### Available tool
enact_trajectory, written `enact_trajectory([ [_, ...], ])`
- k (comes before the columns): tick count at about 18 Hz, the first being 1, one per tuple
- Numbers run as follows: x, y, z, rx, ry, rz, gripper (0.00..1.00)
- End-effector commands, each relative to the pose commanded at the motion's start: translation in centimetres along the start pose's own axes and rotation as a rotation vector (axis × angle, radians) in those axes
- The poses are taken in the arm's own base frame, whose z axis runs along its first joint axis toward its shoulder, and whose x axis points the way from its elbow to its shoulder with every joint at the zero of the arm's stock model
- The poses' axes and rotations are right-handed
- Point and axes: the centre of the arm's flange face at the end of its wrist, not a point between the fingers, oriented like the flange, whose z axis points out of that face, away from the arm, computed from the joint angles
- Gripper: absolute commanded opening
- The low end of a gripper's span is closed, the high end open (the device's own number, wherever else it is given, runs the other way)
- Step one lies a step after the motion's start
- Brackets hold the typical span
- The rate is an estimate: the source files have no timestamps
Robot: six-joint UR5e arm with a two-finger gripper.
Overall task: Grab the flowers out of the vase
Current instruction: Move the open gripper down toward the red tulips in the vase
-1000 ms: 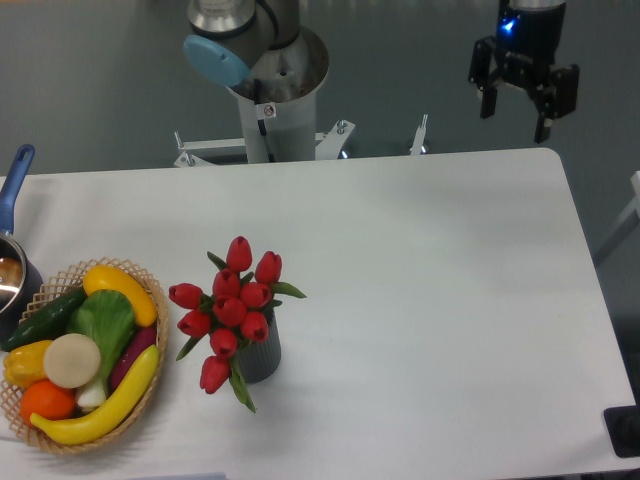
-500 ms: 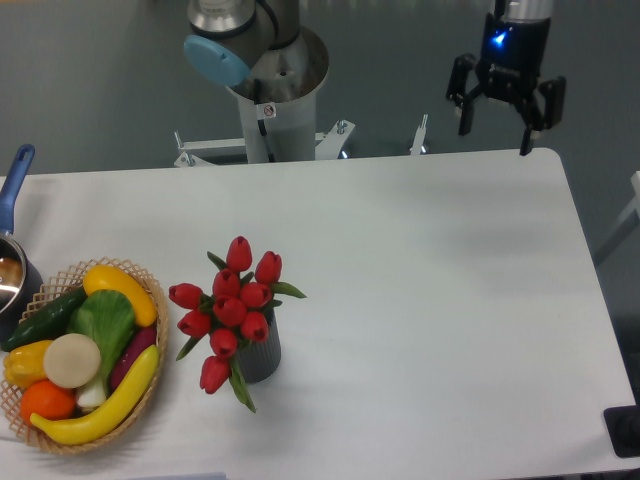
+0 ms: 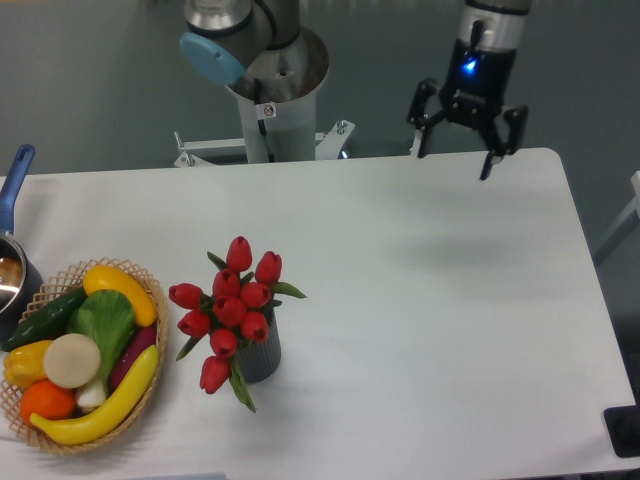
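Gripper [image 3: 455, 155] hangs fingers-down over the far right edge of the white table [image 3: 430, 300], jaws spread wide w/ nothing between them, blue light lit on the wrist above; arm base column stands behind the table's far edge, w/ a small round sticker on it too small to read. Flowers [image 3: 230, 305] sit upright in the dark ribbed vase [image 3: 260, 355] at front left, well apart from the gripper, just beside the wicker basket [image 3: 150, 385] of veg, w/ a blue-handled pan [image 3: 12, 200] at the left edge.
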Motion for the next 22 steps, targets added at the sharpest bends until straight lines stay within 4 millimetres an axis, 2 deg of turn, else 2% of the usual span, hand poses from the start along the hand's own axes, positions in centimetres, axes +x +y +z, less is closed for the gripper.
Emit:
enact_trajectory([
  [2,0.7,-1.1,1.1,0.076,0.036,-0.02,1.0],
  [5,1.8,-1.6,2.6,0.253,0.064,-0.025,1.0],
  [8,2.5,-1.8,3.6,0.288,0.068,-0.018,1.0],
  [10,3.3,-3.3,4.9,0.34,0.113,0.0,1.0],
  [15,4.7,-5.4,7.1,0.398,0.183,0.027,1.0],
  [22,4.7,-6.3,8.1,0.446,0.22,0.016,1.0],
])
